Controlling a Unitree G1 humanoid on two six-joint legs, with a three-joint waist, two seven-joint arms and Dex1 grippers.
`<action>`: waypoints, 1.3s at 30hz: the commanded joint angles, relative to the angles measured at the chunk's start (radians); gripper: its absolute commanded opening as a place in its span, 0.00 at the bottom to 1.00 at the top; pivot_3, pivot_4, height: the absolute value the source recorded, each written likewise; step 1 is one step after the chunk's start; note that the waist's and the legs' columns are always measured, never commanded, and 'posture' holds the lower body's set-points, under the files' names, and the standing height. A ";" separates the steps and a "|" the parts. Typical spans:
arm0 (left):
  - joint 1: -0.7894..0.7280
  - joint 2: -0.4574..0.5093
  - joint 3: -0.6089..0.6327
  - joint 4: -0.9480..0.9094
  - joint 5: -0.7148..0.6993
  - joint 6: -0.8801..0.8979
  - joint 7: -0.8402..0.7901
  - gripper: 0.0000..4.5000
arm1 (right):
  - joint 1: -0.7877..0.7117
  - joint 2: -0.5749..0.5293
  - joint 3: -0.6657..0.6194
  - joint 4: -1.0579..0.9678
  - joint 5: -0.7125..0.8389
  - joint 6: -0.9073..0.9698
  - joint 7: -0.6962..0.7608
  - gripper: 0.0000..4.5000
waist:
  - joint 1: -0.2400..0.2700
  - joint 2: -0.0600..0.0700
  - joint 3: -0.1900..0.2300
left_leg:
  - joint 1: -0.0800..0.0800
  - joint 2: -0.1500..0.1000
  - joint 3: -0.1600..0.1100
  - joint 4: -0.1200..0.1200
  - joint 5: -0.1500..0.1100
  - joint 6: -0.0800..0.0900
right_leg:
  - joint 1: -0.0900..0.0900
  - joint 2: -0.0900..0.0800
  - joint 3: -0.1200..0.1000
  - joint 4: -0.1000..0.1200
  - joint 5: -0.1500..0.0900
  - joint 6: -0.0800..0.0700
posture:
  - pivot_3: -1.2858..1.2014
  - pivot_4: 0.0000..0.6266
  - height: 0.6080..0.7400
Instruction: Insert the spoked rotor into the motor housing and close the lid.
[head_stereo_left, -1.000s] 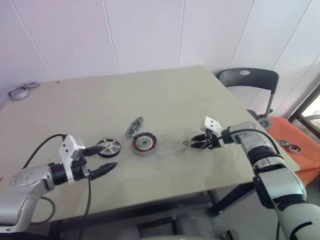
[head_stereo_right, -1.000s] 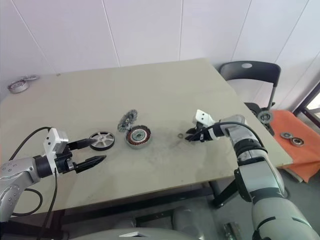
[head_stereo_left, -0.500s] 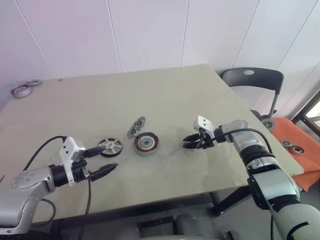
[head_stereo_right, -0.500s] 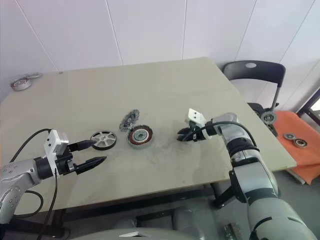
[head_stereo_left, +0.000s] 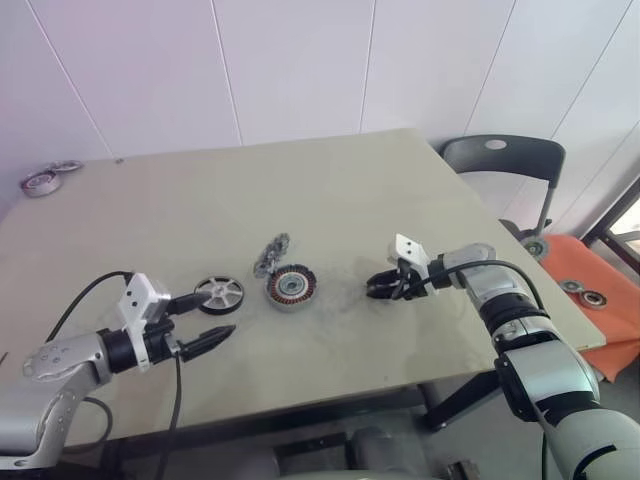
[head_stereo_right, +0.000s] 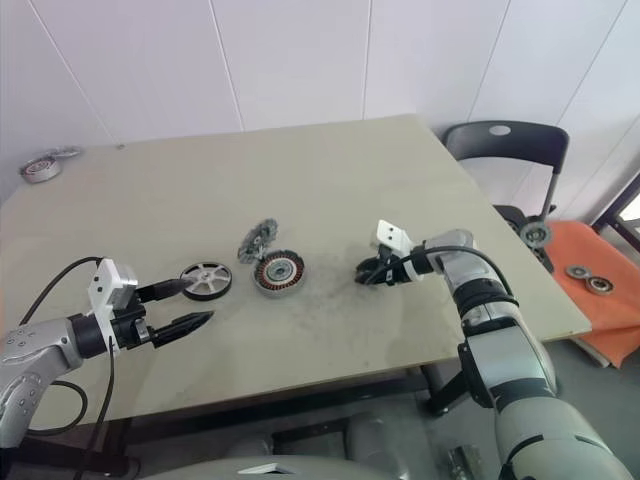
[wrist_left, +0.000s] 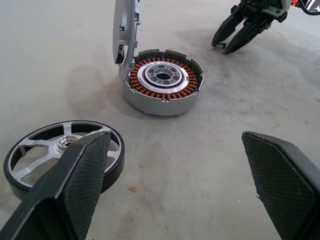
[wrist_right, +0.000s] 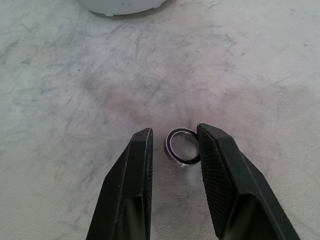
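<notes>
Waiting near the table's (head_stereo_left: 330, 190) front edge, the motor housing (wrist_left: 163, 80) stands lid-up beside the spoked rotor (wrist_left: 60, 156), not yet inserted. Left gripper (head_stereo_left: 203, 320) gapes wide; right gripper (wrist_right: 175, 150) is narrow around a small ring (wrist_right: 181, 146).

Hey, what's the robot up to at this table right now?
It is putting a motor together. The motor housing sits on the table with its lid tipped up. The spoked rotor lies beside it, untouched. The left gripper hovers open near the rotor. The right gripper straddles a small ring, not yet clamped.
</notes>
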 joint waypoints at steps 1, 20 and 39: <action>-0.011 0.001 0.001 -0.033 0.004 -0.018 0.004 1.00 | 0.001 0.010 0.001 0.006 -0.004 -0.010 -0.004 0.31 | 0.000 0.000 0.000 | 0.000 0.000 0.000 0.000 0.000 0.000 | 0.000 0.000 0.000 0.000 0.000 0.000 | 0.52 0.00 1.00; -0.011 -0.009 -0.012 -0.027 0.009 -0.030 0.011 1.00 | -0.010 0.011 0.001 0.049 -0.017 -0.040 -0.030 0.50 | 0.000 0.000 0.000 | 0.001 0.000 0.000 0.000 0.000 0.000 | 0.001 0.000 0.000 0.000 0.000 0.000 | 0.52 0.00 1.00; -0.014 -0.009 -0.014 -0.025 0.010 -0.031 0.017 1.00 | -0.010 -0.023 0.012 0.097 -0.040 -0.055 -0.032 0.50 | 0.002 -0.001 -0.001 | 0.001 0.000 0.000 0.001 0.000 0.000 | 0.002 0.000 0.000 0.000 0.000 0.000 | 0.52 0.00 1.00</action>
